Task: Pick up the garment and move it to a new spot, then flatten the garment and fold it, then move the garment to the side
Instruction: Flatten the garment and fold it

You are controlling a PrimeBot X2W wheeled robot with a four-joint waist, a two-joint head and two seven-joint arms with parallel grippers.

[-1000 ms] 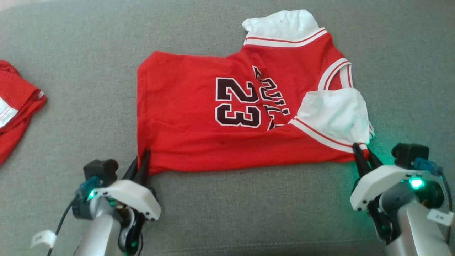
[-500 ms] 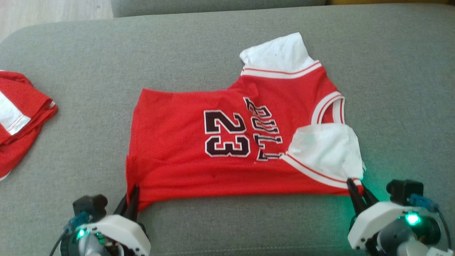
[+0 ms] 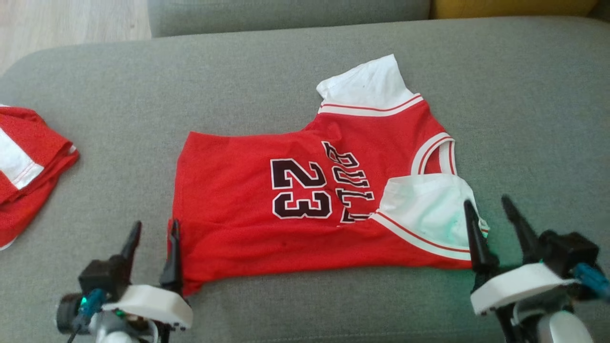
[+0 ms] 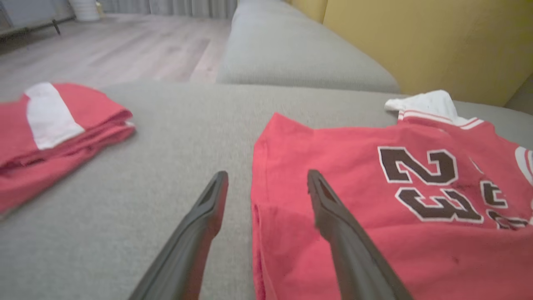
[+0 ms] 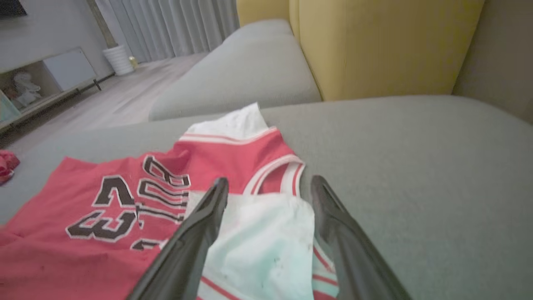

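The garment [image 3: 286, 209] is a red jersey with white sleeves and a black "23". It lies spread sideways on the grey sofa seat [image 3: 267, 76], hem to the left and collar to the right. My left gripper [image 3: 153, 229] stands open at the near hem corner, one finger over the red cloth [image 4: 291, 233] and one over bare cushion. My right gripper [image 3: 491, 207] is open above the near white sleeve [image 5: 266, 241]. Neither holds anything.
A second red and white garment [image 3: 24, 162] lies folded at the seat's left edge, also in the left wrist view [image 4: 54, 121]. Yellow cushions [image 5: 374, 46] back the sofa. Another grey seat [image 4: 291, 54] and wooden floor [image 4: 104, 54] lie beyond.
Both grippers were shut on the jersey's near corners and have opened, letting it go. They have lifted slightly. The head camera has tilted, so the scene sits lower.
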